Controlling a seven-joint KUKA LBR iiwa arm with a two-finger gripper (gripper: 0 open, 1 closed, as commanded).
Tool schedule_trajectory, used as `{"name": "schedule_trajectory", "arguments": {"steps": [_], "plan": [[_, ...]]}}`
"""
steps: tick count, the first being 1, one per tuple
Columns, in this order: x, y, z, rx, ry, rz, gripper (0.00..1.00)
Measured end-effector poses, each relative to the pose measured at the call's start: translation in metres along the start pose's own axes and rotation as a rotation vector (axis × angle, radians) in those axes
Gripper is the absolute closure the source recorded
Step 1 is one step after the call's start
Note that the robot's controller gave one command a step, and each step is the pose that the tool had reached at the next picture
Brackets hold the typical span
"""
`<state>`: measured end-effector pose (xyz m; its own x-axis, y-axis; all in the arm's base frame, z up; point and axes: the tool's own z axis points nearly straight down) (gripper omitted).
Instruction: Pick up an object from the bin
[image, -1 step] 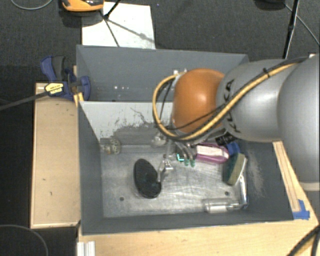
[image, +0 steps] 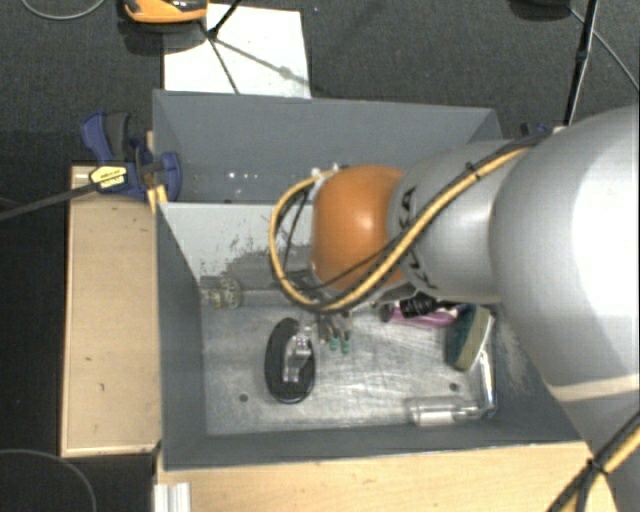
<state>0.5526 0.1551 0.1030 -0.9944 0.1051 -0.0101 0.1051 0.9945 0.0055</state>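
My gripper (image: 336, 342) pokes out below the orange wrist cover, near the middle of the bin floor. Just to its left lies a black oval thing with a silvery middle (image: 288, 362), close to the gripper but apart from it. A pink and purple thing (image: 428, 317) lies to the gripper's right, partly hidden under the arm.
A dark green sponge-like block (image: 467, 340) leans at the right wall. A clear tube (image: 436, 410) lies at the front right with a metal bar (image: 487, 380) beside it. A small greyish lump (image: 221, 293) sits at the back left. The arm covers the back right of the bin.
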Motion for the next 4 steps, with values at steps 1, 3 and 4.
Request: {"name": "schedule_trajectory", "arguments": {"steps": [1, 3, 4], "plan": [[-0.010, -0.011, 0.006, -0.005, 0.021, 0.146, 0.00], [-0.021, -0.019, -0.103, 0.002, -0.001, 0.016, 1.00], [-0.019, -0.019, -0.098, 0.005, 0.008, 0.016, 0.00]]}}
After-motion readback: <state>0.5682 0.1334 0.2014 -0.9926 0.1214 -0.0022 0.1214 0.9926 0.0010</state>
